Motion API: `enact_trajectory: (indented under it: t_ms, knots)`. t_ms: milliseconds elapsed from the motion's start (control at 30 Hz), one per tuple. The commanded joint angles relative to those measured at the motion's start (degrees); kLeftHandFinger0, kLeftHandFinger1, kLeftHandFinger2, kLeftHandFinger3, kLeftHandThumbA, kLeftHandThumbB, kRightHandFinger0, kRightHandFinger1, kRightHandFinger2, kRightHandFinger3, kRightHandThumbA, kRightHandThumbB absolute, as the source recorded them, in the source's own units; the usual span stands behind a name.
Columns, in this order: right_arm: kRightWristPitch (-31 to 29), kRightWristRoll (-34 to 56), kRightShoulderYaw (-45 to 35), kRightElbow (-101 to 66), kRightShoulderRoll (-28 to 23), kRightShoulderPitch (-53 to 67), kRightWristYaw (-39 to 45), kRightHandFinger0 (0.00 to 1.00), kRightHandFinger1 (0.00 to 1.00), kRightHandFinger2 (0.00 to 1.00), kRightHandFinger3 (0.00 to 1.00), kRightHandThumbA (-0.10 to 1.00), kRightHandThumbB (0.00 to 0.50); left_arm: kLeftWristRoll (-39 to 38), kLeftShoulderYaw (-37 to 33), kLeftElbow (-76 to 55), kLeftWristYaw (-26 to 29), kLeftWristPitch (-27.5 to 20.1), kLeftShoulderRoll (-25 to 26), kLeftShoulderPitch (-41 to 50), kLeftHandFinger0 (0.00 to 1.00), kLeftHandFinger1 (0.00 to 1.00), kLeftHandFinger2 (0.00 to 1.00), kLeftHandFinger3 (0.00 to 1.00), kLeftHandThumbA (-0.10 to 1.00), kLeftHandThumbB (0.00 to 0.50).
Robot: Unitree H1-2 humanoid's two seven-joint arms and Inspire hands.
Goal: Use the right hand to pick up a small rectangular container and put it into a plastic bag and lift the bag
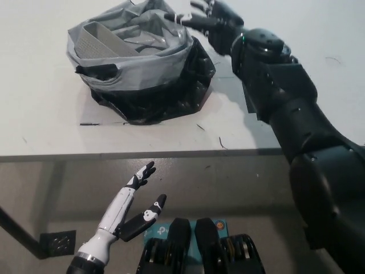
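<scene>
The crumpled grey and black plastic bag (137,68) sits like a big lump on the white table (51,131). Left of the bag and in front of it, the table is bare. The black right hand (214,23) blocks the bag's far right edge.
</scene>
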Motion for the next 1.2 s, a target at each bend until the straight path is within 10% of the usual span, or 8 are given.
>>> enact_trajectory:
  t_ms: [0, 300, 567, 933, 1167]
  knots:
    - [-1.59, -5.63, 4.02, -7.43, -1.55, -3.54, -1.87, 1.00, 1.00, 1.00, 1.00, 0.85, 0.495, 0.23, -0.23, -0.91, -0.17, -0.92, 0.63, -1.51, 1.00, 1.00, 1.00, 1.00, 0.59, 0.234]
    - [4.94, -18.81, 15.07, -29.87, -8.09, 2.04, -4.76, 1.00, 1.00, 1.00, 1.00, 0.98, 0.500, -0.70, -0.21, -0.77, -0.55, -0.62, 0.32, -2.44, 1.00, 1.00, 1.00, 1.00, 0.59, 0.235]
    - [5.90, -29.04, 13.90, -75.10, -20.64, 10.20, -0.65, 1.00, 1.00, 1.00, 1.00, 1.00, 0.419, -1.46, 1.98, 1.58, 0.12, -0.52, 1.54, -10.28, 1.00, 1.00, 1.00, 1.00, 0.87, 0.211]
    - [9.62, -16.89, 0.31, -116.67, -28.91, 24.06, 2.47, 1.00, 1.00, 1.00, 1.00, 1.00, 0.383, -3.16, 3.53, 1.52, 0.06, 1.60, 1.61, -16.97, 1.00, 1.00, 1.00, 1.00, 0.88, 0.159]
    - [-15.09, -20.89, 1.97, -119.71, -18.61, 43.73, -2.87, 1.00, 1.00, 1.00, 1.00, 0.90, 0.417, -2.44, 3.52, 2.56, 0.45, 1.21, 1.81, -19.52, 1.00, 1.00, 1.00, 1.00, 0.95, 0.156]
